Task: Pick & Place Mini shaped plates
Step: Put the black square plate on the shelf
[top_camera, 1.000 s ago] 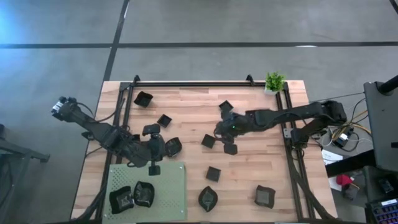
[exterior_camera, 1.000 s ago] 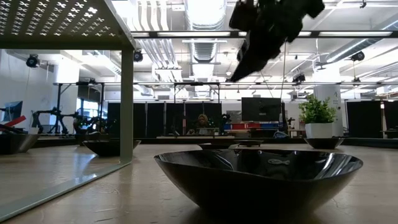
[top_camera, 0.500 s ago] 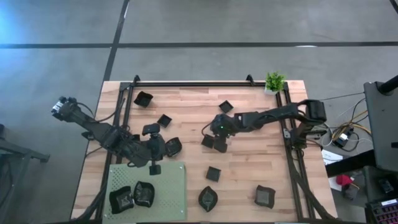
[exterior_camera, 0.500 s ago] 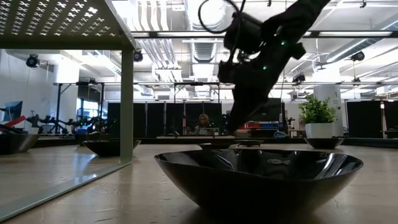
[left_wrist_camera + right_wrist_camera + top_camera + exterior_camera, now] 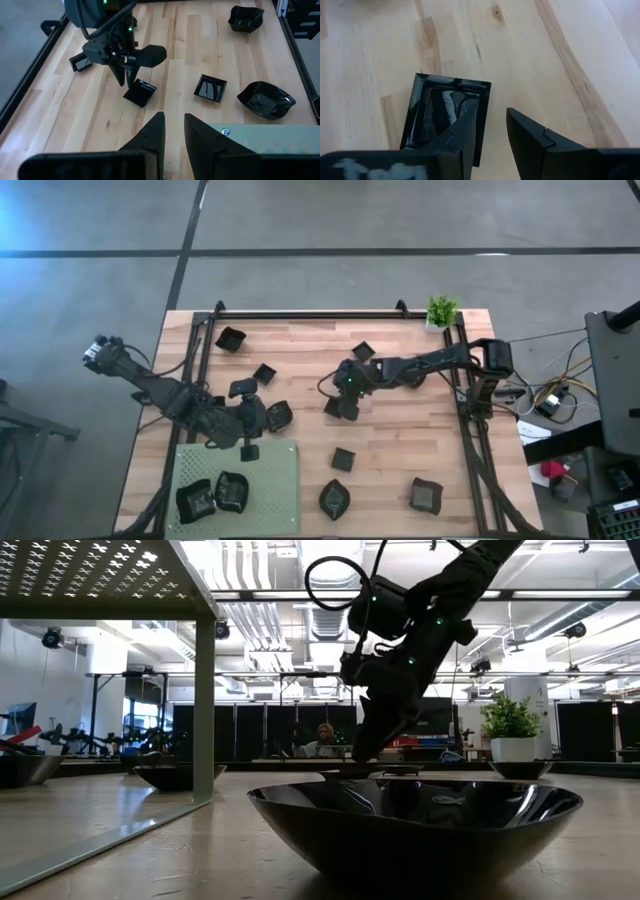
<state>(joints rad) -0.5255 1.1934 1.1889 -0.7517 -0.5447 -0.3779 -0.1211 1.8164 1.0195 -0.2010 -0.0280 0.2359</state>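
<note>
You see a wooden table, a green perforated mat at its near-left corner, and a potted plant far right.

From above, the right gripper covers part of the square plate beneath it, so contact there cannot be judged. In the right wrist view that square plate runs partly behind a finger, hiding its near rim. The left gripper overlaps a dark plate beside the green mat (shape unclear). In the low view, plates beyond the big bowl are mere slivers.
</note>
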